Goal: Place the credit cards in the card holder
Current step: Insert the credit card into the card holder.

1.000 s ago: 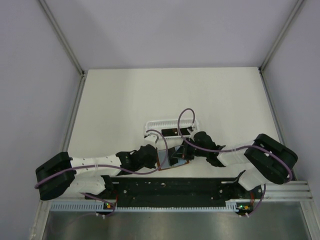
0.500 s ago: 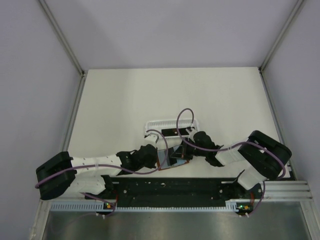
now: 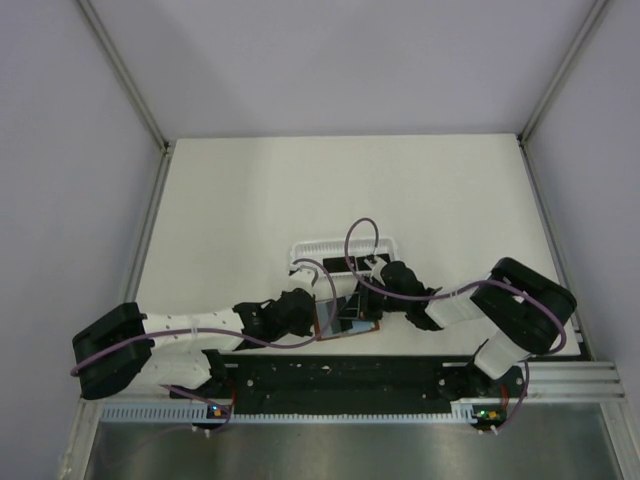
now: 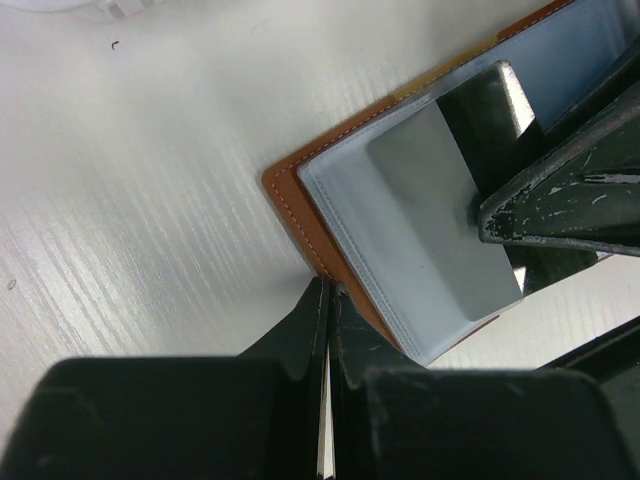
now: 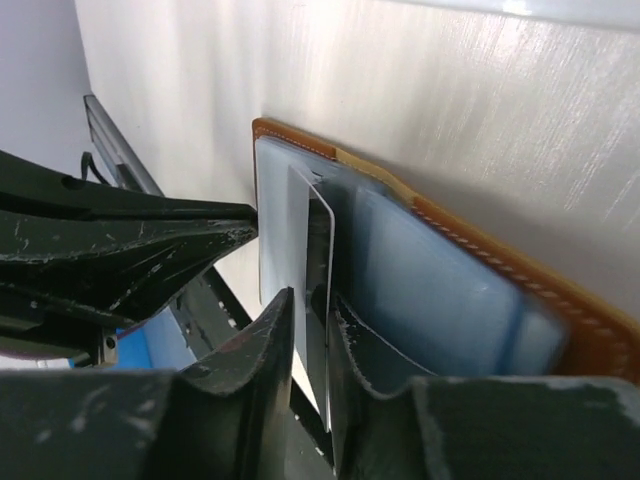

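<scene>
I work on a white counter (image 3: 250, 200) with faint wood grain, boxed in by plain pale lavender walls (image 3: 330, 60) on grey metal posts (image 3: 125, 75). A brushed metal strip (image 3: 340, 450) runs along the frame's bottom edge.

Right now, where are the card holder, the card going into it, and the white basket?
card holder (image 4: 290, 195): left wrist view, brown leather corner.
credit card (image 4: 440, 215): left wrist view, middle of its glossy face.
white basket (image 3: 322, 244): top view, far slotted rim.

Brown card holder (image 4: 288, 196) with bluish pockets, glossy dark credit card (image 4: 445, 215), white table (image 4: 130, 170)
</scene>
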Controlling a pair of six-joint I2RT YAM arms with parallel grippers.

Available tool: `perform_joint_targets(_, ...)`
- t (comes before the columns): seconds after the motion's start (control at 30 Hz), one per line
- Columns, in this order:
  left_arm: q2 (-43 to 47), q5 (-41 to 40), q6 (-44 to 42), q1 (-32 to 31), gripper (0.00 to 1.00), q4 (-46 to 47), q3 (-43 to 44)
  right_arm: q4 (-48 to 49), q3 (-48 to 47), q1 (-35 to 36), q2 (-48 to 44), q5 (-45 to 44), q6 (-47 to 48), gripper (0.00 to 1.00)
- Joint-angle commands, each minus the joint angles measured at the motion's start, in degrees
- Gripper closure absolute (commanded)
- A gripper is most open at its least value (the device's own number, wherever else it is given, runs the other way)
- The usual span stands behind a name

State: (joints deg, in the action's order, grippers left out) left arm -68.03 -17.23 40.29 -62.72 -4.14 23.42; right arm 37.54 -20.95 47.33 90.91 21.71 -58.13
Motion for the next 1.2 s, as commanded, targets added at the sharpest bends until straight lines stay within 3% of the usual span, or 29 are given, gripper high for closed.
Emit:
perform_joint_targets(0.0, 0.0, 0.7, -0.4, 0.1, 1.0, 2.1, 0.8, -8.6, -3.8, 1.6, -3.8, -0.8, 5.2, 0.77)
perform_joint_targets(0.2, 0.3, 0.4, -0.4, 0.1, 1.0, 2.2, 0.4, -22.4, -7.9, 2.6, -10.0, -5.7, 11.4, 0.56)
perform_joint_targets(0.33, 0.2, 0.5, -0.2, 0.1, 1.0, 2.6, 0.3, -28.1, -10.2, 2.9, -11.4, -7.8, 13.2, 0.52)
perform_joint_targets(0.63, 0.0, 0.7, -0.4, 0.1, 1.0, 2.7, 0.4, -37.4, -13.4, 3.8, -12.3, -12.3, 15.3, 0.49)
perform_joint_targets(1.17, -0.5, 0.7, -0.7, 0.1, 1.0, 2.9, 0.9, -35.7, -14.1, 4.0, -9.3, -13.0, 15.9, 0.53)
